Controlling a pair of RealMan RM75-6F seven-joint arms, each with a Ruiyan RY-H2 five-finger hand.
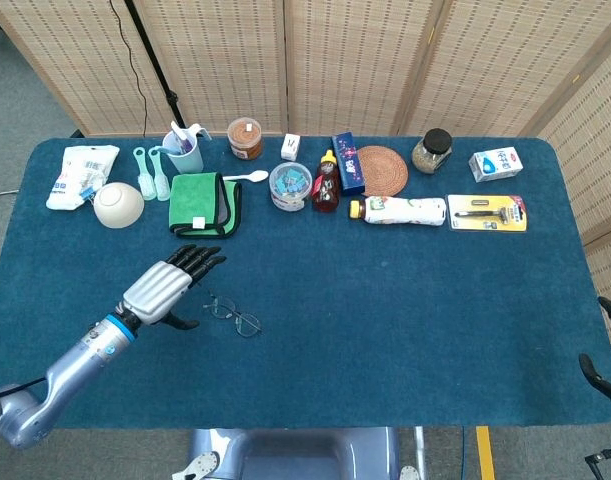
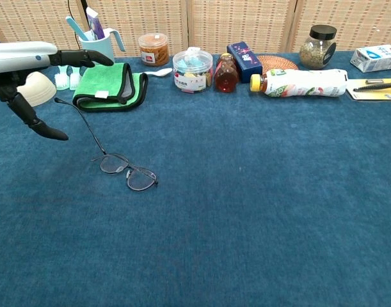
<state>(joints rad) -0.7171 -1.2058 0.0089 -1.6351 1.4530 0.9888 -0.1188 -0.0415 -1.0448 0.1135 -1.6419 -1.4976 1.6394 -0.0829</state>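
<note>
Left hand point(image 1: 168, 289) hovering open, fingers straight and spread, gripping nothing. Eyeglasses point(image 1: 231, 316) lying unfolded on the blue tablecloth point(image 1: 405, 300), just right of it, near of the green towel point(image 1: 204, 203).

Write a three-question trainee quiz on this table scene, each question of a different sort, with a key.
1. True or false: the left hand grips the glasses.
2. Which thing lies just beyond the left hand's fingertips? A) green cloth B) woven coaster C) razor pack
3. Fill in: the lotion bottle lies on its ____.

Key
1. False: the hand is open, off to the side of the glasses, which lie on the blue table.
2. A.
3. Side, with its yellow cap toward the honey bottle.
</note>
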